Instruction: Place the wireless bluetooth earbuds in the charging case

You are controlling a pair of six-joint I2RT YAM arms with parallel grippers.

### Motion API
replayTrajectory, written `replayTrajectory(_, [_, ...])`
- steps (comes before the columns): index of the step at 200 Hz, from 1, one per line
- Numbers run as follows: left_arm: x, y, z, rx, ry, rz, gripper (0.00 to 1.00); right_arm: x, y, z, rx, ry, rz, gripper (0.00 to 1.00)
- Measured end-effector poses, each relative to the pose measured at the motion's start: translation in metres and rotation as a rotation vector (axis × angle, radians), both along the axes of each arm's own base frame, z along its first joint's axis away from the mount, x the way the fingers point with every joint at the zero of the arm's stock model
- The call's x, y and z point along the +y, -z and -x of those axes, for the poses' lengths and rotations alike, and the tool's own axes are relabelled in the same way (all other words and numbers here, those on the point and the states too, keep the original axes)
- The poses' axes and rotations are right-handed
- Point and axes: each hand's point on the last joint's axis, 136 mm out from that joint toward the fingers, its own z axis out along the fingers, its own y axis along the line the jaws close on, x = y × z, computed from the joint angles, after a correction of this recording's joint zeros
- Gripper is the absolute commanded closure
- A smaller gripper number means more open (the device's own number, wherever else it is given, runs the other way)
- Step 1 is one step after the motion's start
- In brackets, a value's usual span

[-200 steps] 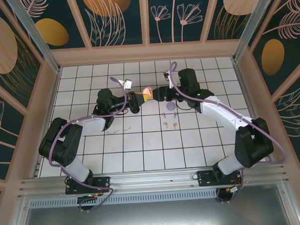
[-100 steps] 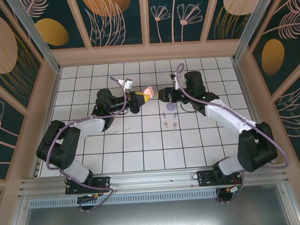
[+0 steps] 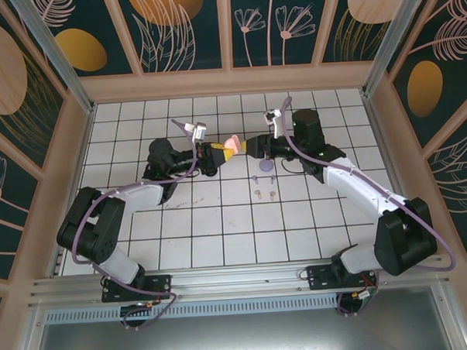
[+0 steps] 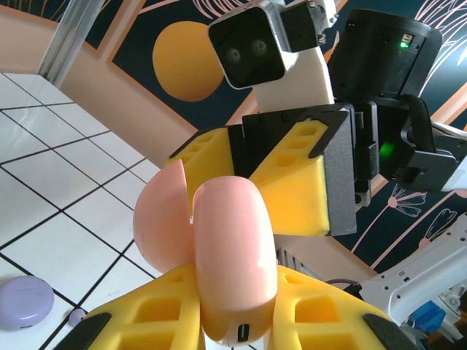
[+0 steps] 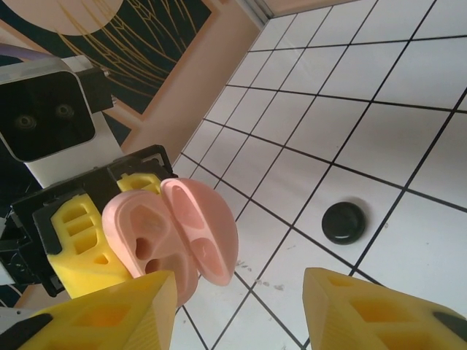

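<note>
We hold the smooth pink egg-shaped charging case (image 4: 233,262) tight in our left gripper (image 3: 219,151), lid (image 4: 159,227) open; our right gripper (image 5: 237,283), fingers apart and empty, faces it, very near

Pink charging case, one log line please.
pink charging case: lid open | left gripper: clamped on it | right gripper: open, facing it

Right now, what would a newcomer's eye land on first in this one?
First, the open pink charging case, lifted over the far middle of the table and clamped in the left gripper. The right gripper faces it nose to nose, its jaws apart. Down on the tiles lie a lavender case and a black case.
</note>
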Motion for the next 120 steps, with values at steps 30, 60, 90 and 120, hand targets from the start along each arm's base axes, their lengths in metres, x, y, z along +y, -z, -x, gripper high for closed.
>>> replayTrajectory(30, [0.0,-0.002,0.0,-0.006,0.001,0.005,1.0,0.002,0.006,-0.002,0.021,-0.005,0.001,0.52])
replayTrajectory(60, [-0.001,-0.003,0.001,-0.01,0.004,0.009,1.0,0.004,0.01,-0.002,0.029,-0.009,0.004,0.54])
replayTrajectory(90, [-0.002,-0.003,0.002,-0.01,0.007,0.009,1.0,0.007,0.011,-0.004,0.03,-0.015,0.004,0.55])
replayTrajectory(120, [-0.002,-0.005,0.002,-0.015,0.008,0.012,1.0,0.011,0.009,-0.005,0.026,-0.022,0.002,0.58])
